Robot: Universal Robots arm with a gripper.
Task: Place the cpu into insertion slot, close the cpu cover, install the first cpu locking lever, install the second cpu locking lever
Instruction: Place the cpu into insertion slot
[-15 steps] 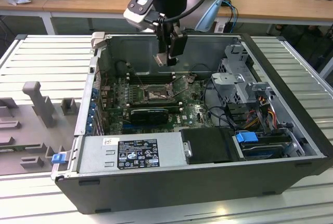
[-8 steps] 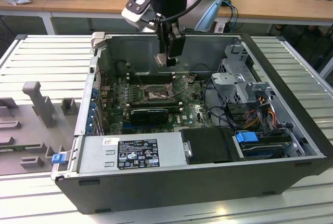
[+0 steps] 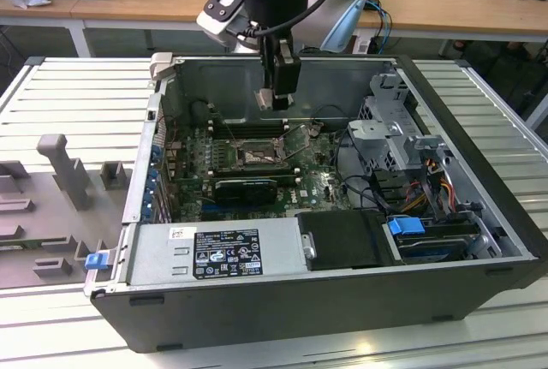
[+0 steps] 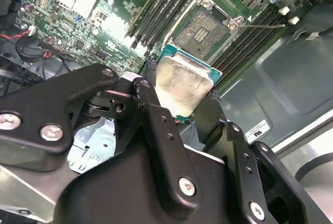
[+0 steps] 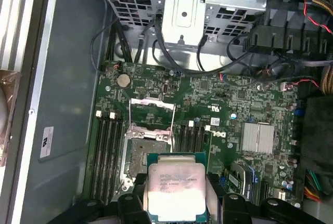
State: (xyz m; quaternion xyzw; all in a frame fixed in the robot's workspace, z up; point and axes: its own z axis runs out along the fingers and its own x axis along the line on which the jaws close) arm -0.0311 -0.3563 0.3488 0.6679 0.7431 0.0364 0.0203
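- Black two-finger gripper (image 4: 181, 90) clamped on opposite edges of the small flat square cpu (image 4: 183, 78), pale silver face showing.
- Cpu held in air inside open grey computer case (image 3: 479, 215), over green circuit board (image 5: 229, 104).
- Square silver-rimmed insertion slot (image 5: 147, 154) near the cpu, dark centre bare.
- Thin silvery cpu cover (image 5: 152, 101) swung open beside the slot.

In the first wrist view the cpu (image 5: 174, 190) is covering part of the insertion slot (image 5: 136, 154) (one corner). In the second wrist view fingers (image 4: 161, 130) are hiding the chip's edges.
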